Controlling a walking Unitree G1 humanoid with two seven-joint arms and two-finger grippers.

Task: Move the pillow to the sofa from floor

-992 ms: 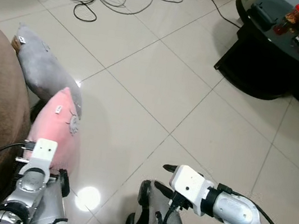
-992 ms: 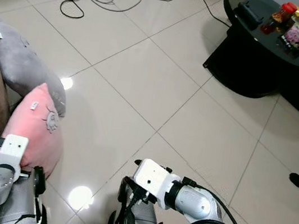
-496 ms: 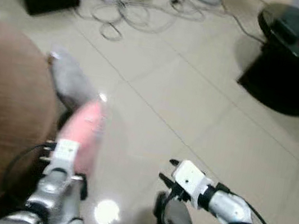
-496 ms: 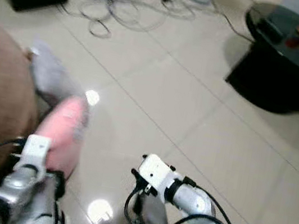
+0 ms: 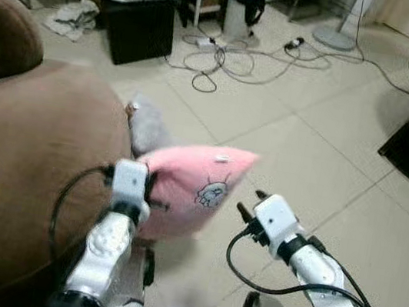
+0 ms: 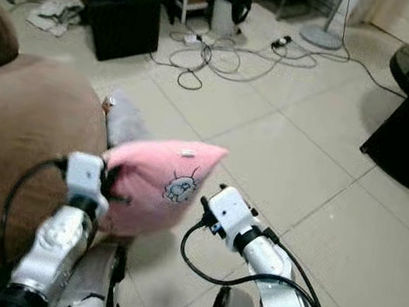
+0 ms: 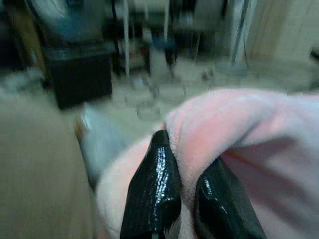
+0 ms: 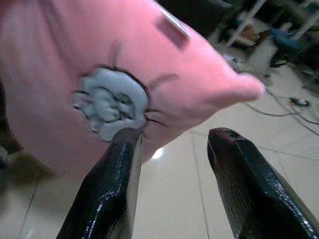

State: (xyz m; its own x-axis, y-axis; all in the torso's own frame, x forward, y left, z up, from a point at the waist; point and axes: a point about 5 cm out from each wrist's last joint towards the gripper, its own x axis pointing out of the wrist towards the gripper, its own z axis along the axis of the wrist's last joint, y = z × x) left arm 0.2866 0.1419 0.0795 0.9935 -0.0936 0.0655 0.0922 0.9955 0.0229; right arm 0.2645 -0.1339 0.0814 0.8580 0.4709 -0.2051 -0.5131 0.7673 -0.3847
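While the pink pillow [image 5: 188, 186] hangs clear of the floor beside the brown sofa [image 5: 24, 164], the left gripper [image 7: 187, 191] has its two black fingers pinched tight on a fold of the pillow's edge. The right gripper [image 8: 169, 184] hovers just beside the embroidered patch, fingers spread and holding nothing. By my reading the carry is in hand; next the pillow needs swinging over the sofa seat and letting go. A grey pillow [image 5: 147, 125] lies against the sofa's side. A black bin [image 5: 138, 20] stands well beyond; its contents cannot be made out.
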